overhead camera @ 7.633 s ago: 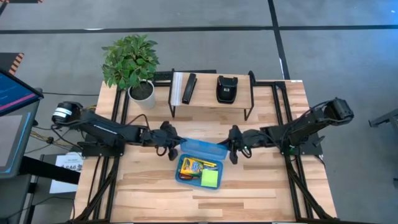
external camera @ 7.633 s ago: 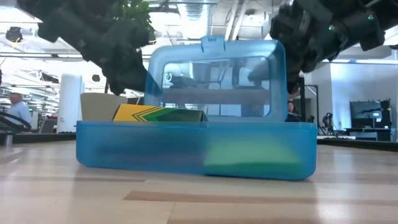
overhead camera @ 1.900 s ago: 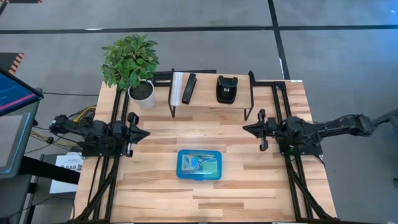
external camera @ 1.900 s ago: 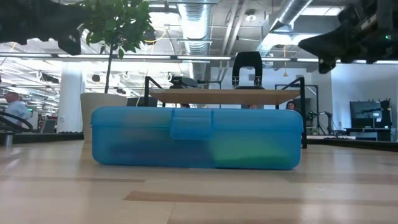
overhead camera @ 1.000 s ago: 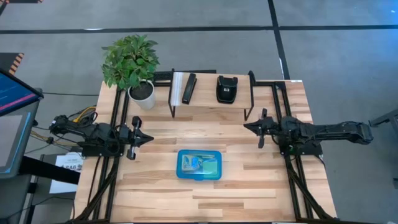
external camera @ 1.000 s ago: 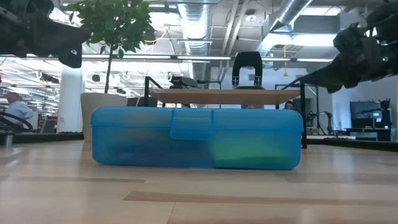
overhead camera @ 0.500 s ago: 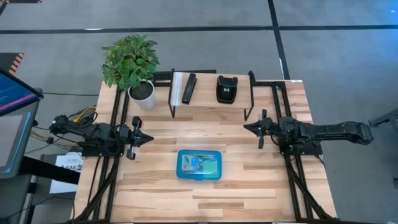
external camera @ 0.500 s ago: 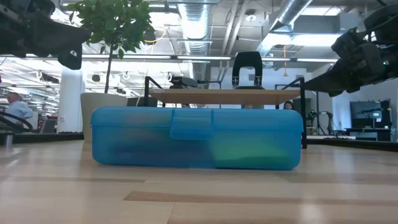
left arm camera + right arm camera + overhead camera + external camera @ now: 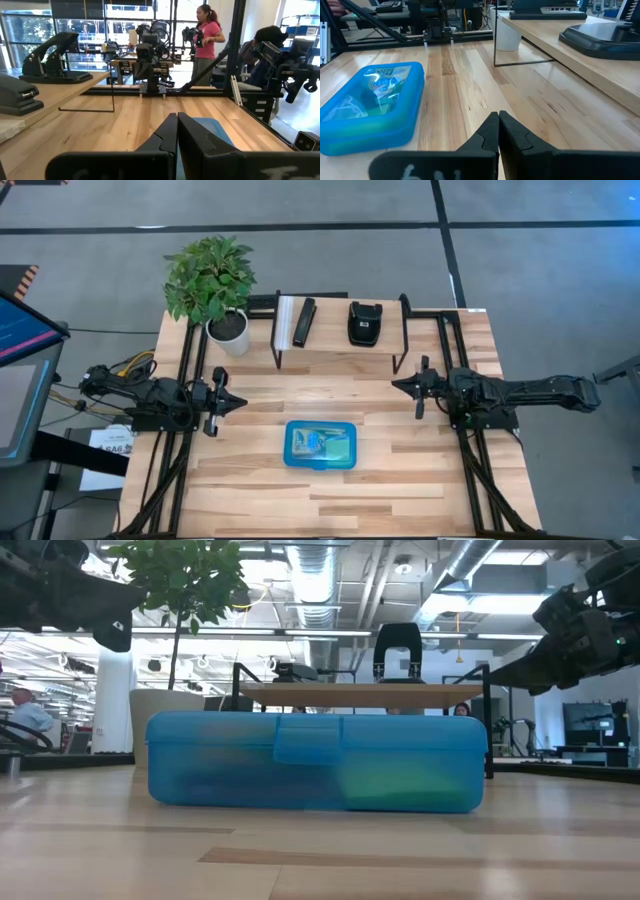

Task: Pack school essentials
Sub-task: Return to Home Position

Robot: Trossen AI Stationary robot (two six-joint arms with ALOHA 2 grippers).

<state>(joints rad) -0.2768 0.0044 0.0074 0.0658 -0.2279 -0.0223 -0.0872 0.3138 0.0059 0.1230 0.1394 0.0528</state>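
The blue supply box [image 9: 320, 445] lay shut on the wooden surface [image 9: 250, 490], between the two hands and well apart from both. About seven seconds earlier it stood open, and both hands were close at its far edge. Since then the box had been closed and the arms had drawn back to their own sides.

Through the blue wall the lime-green sticky-note pad [image 9: 400, 786] showed as a green patch, in the end of the box nearer to the right hand.

The left hand [image 9: 238, 402] pointed inward across the surface. Its fingers [image 9: 167, 135] were pressed together, and the box lay ahead of it and a little aside. The right hand [image 9: 395, 385] faced it from the other side, its fingers [image 9: 489, 131] also pressed together and holding nothing.

Against the picture of half a second before, neither the hands nor the box had moved.
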